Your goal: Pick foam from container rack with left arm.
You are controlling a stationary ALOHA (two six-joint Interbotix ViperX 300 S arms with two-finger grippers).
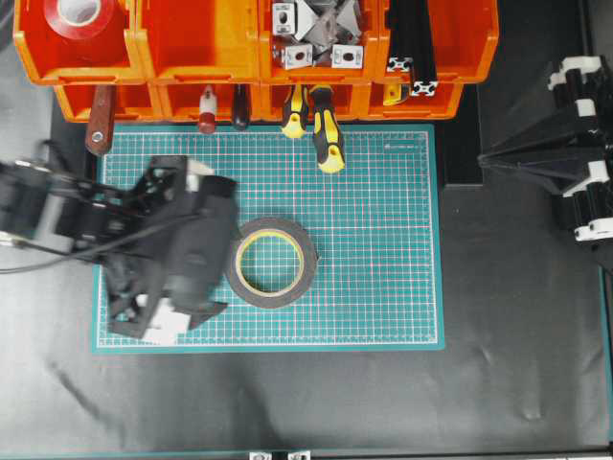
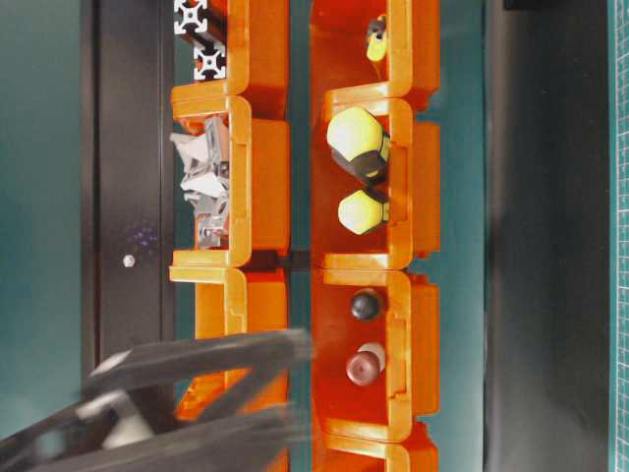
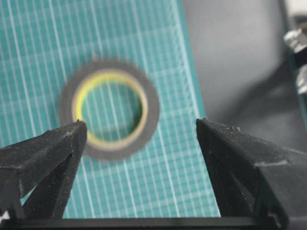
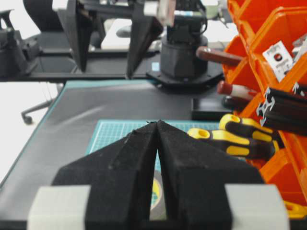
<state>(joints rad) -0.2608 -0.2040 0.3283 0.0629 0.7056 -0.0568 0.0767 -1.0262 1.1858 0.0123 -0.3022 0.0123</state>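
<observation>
Nearest us, the left gripper (image 3: 139, 132) stands wide, holding nothing; we see the foam (image 3: 109, 109) flat on the mat (image 3: 43, 43) beyond its fingertips, apart.

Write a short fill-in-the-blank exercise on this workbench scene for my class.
1. The foam roll lies flat on the ____ cutting mat.
2. The left hand is ____ and holds nothing.
3. The right hand has its fingers pressed ____.
4. The red tape roll sits in an ____ bin.

Missing words: green; open; together; orange
</observation>
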